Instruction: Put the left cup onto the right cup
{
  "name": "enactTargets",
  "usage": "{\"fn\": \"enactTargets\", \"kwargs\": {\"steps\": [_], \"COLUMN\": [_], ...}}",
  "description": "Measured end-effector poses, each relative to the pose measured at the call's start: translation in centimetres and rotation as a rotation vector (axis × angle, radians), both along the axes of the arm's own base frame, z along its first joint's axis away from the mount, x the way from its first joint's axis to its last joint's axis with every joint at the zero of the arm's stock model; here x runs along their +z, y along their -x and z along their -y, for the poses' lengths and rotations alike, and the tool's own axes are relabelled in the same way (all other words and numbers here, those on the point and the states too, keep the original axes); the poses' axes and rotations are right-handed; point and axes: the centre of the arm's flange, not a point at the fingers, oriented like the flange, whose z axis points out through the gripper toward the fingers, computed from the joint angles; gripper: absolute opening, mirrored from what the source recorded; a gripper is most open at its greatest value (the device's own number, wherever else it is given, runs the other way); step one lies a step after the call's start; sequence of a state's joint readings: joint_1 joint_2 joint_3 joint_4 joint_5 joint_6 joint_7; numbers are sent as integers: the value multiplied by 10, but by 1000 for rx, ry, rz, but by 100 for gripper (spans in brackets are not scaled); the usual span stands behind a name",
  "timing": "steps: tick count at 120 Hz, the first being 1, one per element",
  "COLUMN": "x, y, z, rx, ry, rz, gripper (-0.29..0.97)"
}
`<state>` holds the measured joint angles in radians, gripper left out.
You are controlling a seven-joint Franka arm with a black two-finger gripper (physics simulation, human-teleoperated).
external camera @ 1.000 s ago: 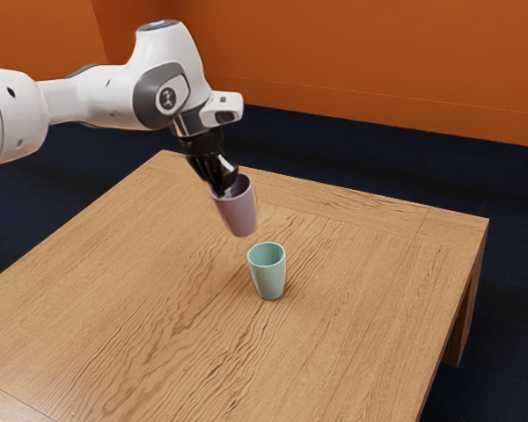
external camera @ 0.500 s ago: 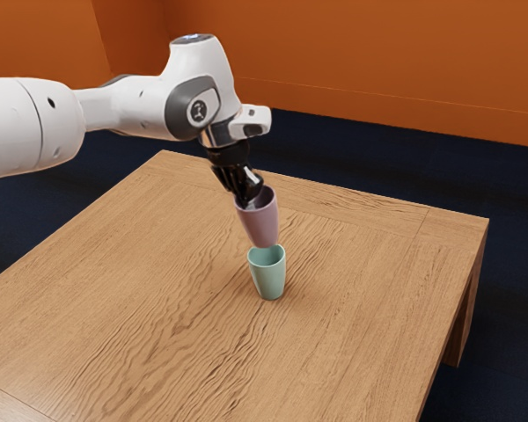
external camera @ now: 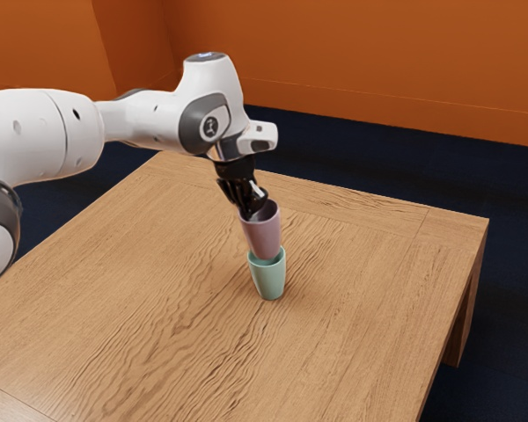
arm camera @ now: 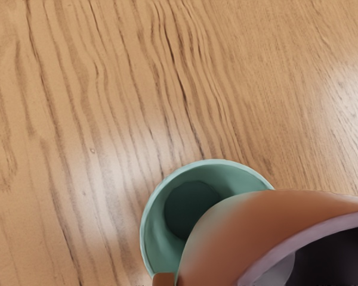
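A mauve cup hangs tilted from my gripper, which is shut on its rim, one finger inside and one outside. Its base dips into the mouth of the teal cup that stands upright near the middle of the wooden table. In the wrist view the teal cup opens just under the hand, with the held mauve cup looming over its near side and hiding part of its rim.
The table's far edge and its edge at the exterior view's right drop to a dark blue floor. Orange walls stand behind. Bare wood surrounds the two cups on all sides.
My hand has carried the mauve cup toward the exterior view's right and downward, from beside and above the teal cup to where its base enters the teal cup's mouth.
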<state>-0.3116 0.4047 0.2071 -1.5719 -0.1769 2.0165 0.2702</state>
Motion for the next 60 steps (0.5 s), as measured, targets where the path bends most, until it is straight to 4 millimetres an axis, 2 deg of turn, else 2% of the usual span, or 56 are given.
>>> {"fn": "enactTargets", "kwargs": {"steps": [60], "x": [-16], "y": [-9], "z": [-5], "rx": [16], "ry": [-8], "rz": [-6], "gripper": [-10]}}
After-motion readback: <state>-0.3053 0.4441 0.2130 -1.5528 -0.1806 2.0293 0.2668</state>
